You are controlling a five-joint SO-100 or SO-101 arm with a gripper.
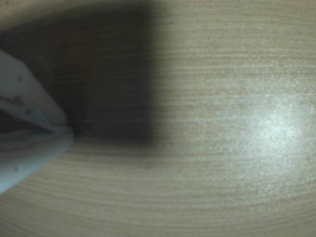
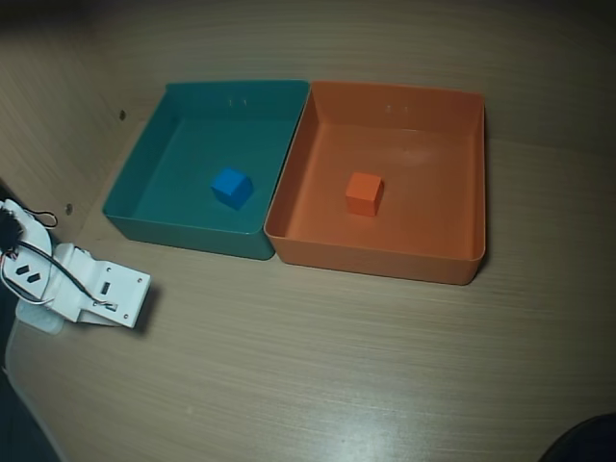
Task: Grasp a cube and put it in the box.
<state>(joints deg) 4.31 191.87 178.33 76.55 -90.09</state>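
Note:
The small orange cube (image 2: 364,192) rests on the floor of the orange box (image 2: 375,258), near its middle, in the overhead view. The arm (image 2: 96,289) is folded low at the table's left edge, well apart from the box. In the wrist view, my gripper (image 1: 69,129) enters from the left edge. Its two pale fingers (image 1: 29,98) meet at their tips, shut with nothing between them, just above bare wood. Neither cube nor box shows in the wrist view.
A teal-green tray (image 2: 183,229) stands against the orange box's left wall, with a small blue cube (image 2: 231,187) inside it. The wooden table (image 2: 318,375) stretches in front of both trays. A dark object (image 2: 587,443) pokes in at the bottom right corner.

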